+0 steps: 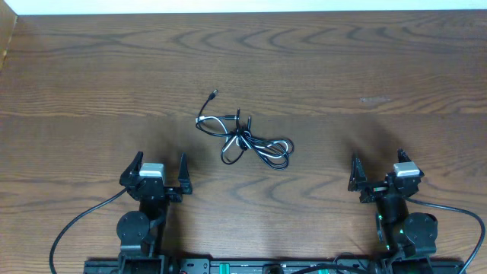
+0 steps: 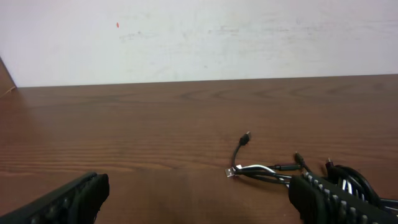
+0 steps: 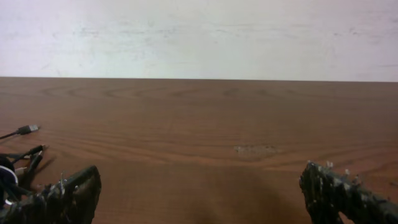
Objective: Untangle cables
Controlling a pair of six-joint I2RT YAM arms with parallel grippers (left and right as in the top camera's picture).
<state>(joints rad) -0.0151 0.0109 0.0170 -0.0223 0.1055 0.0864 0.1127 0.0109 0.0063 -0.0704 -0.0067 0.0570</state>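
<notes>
Where the cables are: the cables (image 1: 245,141) lie in one small heap on the brown tabletop (image 1: 342,61), near the middle of the overhead picture and a bit left; nothing is touching them

How the cables look: thin and floppy; the black cable (image 2: 239,149) and the white cable (image 2: 258,167) loop over and under each other in a knot; one black end with a small plug (image 1: 214,94) sticks out toward the upper left of the heap; I cannot tell how tight the knot is

Left end effector: the left end effector (image 1: 160,164) sits at the lower left of the overhead picture; its jaws are spread wide and hold nothing; the heap is near it, up and to the right

Right end effector: the right end effector (image 1: 377,171) sits at the lower right; its jaws are spread wide too, with nothing in them; the heap is well apart from it, off to the left

Why they sit like this: I think both arms wait low and back so each can reach in from its own side

How far the job is: it looks not begun; the two cables are all mixed up

What comes next, I guess: each one grabs a different cable, then they pull gently apart
</notes>
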